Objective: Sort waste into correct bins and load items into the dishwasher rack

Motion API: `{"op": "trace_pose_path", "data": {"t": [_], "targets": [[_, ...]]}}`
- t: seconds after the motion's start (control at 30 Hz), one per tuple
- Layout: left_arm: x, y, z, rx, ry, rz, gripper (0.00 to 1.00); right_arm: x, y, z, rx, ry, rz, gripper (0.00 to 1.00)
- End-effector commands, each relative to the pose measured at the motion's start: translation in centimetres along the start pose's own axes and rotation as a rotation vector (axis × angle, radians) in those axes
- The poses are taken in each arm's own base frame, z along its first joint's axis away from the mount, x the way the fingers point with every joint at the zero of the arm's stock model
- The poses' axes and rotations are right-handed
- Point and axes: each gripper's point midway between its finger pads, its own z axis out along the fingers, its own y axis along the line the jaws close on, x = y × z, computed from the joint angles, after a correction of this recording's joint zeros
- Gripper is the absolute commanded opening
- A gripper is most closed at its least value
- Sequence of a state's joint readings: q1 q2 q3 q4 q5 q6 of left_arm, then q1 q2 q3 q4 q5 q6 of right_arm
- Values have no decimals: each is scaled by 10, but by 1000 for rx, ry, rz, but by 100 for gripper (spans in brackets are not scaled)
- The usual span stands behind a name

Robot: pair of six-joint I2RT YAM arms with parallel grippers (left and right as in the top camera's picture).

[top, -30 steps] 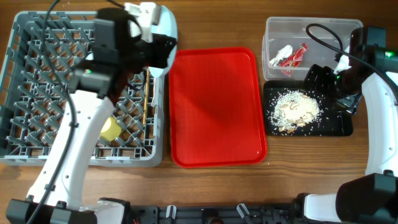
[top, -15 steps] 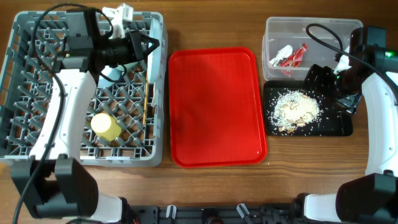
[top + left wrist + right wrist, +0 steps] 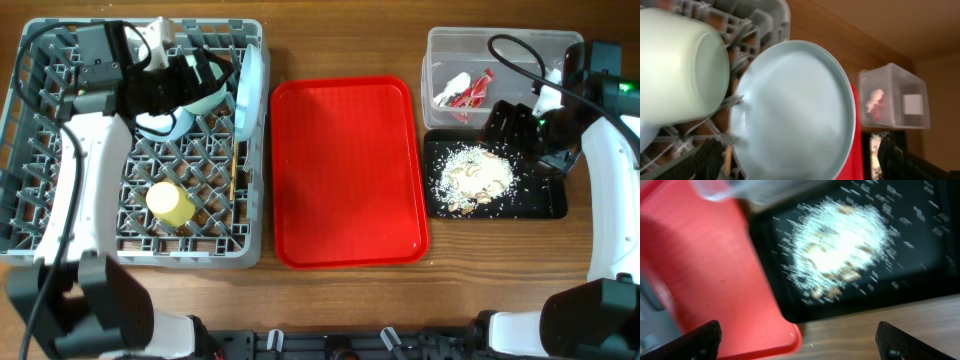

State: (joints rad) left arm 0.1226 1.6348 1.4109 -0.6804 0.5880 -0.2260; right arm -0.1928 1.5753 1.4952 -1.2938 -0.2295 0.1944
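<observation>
A wooden table (image 3: 340, 40). At the left of the frame, the rack (image 3: 120, 255) holds the plate (image 3: 248, 95) on edge, a bowl (image 3: 680, 65), the cup (image 3: 170, 203) and the chopsticks (image 3: 235, 165). Upper right, the wrapper (image 3: 480, 90) and scrap (image 3: 455, 85) lie in the tub (image 3: 445, 40), with the crumbs (image 3: 475, 175) in the black tray (image 3: 545, 200) below. Little seems left to do. The left jaws and right jaws gape wide, holding nothing. I cannot make out the fork or a second bowl.

We see a wooden table (image 3: 340, 40) carrying four things. The grey dishwasher rack (image 3: 130, 256) sits on the left, and the red tray (image 3: 350, 170) lies in the middle, just beside it. At the far right stands the clear tub (image 3: 470, 45). The black tray (image 3: 535, 205) lies just beside its near side.
</observation>
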Motion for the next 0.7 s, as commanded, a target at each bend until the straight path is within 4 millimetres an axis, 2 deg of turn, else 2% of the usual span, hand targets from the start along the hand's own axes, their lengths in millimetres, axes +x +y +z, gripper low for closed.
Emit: {"op": "trace_pose_path", "data": {"t": [0.0, 0.07, 0.17, 0.23, 0.33, 0.4, 0.53, 0.67], "targets": [[7, 40, -22, -368, -43, -44, 100, -14, 43, -6, -143, -88, -147, 100], [26, 64, -31, -548, 1, -94, 100, -28, 69, -6, -174, -169, -227, 100], [50, 71, -37, -610, 88, -108, 100, -46, 99, -9, -168, -288, -332, 100], [65, 75, -42, -633, 146, -131, 100, -49, 97, -7, -109, -309, -343, 100], [91, 78, -53, -673, 247, -178, 100, -26, 85, 0, -72, -206, -326, 100], [100, 78, -58, -683, 280, -180, 100, -15, 80, 2, -59, -161, -317, 100], [105, 66, -67, -638, 213, -90, 100, -4, 75, -5, -63, -198, -317, 100], [113, 49, -82, -533, 26, 63, 100, 12, 65, -23, -80, -361, -313, 100]]}}
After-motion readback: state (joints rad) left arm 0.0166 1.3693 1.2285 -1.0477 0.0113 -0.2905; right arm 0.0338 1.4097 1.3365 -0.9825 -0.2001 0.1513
